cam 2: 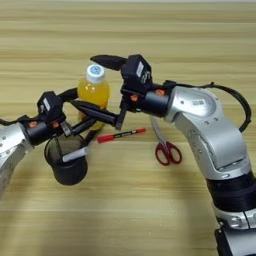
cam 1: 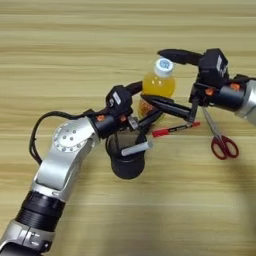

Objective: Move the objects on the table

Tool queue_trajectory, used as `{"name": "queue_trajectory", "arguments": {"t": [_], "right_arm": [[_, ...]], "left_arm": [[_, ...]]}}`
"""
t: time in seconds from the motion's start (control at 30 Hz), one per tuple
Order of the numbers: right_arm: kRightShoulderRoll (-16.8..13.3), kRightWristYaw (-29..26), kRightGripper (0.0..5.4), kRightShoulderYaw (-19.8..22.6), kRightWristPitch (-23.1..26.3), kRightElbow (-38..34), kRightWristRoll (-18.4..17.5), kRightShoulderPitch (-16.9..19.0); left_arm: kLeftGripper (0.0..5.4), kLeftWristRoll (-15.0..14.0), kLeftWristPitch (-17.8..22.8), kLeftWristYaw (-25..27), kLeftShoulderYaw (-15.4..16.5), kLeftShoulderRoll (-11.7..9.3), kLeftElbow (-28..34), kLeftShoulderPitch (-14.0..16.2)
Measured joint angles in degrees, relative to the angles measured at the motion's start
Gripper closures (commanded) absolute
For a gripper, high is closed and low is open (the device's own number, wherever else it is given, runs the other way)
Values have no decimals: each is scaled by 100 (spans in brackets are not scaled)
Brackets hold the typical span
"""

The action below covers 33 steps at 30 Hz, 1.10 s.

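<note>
The orange juice bottle (cam 1: 159, 84) with its white cap stands upright at the middle of the table (cam 1: 70, 45). My right gripper (cam 1: 151, 75) is open wide around it, with one black finger (cam 2: 107, 61) just past the cap and the other low across the bottle's front. My left gripper (cam 1: 150, 101) is open too, its fingers spread at the bottle's lower left side, above the black mesh cup (cam 1: 127, 159). The grey-white marker (cam 1: 136, 148) leans in that cup, resting on its rim. The red-handled scissors (cam 1: 220, 139) lie flat to the right.
A thin red pen (cam 1: 175, 129) lies between the cup and the scissors, under my right gripper's lower finger. My left forearm (cam 1: 65, 155) runs in from the bottom left corner; my right arm (cam 2: 210, 130) comes in from the right.
</note>
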<state>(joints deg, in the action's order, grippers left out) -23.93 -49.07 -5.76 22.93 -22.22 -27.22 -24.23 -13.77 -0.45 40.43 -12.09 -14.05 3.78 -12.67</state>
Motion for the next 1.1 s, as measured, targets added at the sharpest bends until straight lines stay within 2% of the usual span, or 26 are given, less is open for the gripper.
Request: {"name": "queue_trajectory", "arguments": {"t": [0.27, 0.57, 0.93, 1.1], "right_arm": [[148, 140, 0, 202, -126, -2, -154, -6], [185, 275, 0, 463, -235, 43, -365, -5], [314, 524, 0, 677, -546, 507, -359, 2], [414, 742, 0, 789, -847, 835, -284, 2]], "left_arm": [[204, 1, -5, -70, 41, 20, -99, -18], [204, 2, -12, -178, 105, 93, -224, -95], [204, 12, -38, -558, 404, 217, -529, -227], [204, 110, -149, -749, 566, 211, -700, -307]]}}
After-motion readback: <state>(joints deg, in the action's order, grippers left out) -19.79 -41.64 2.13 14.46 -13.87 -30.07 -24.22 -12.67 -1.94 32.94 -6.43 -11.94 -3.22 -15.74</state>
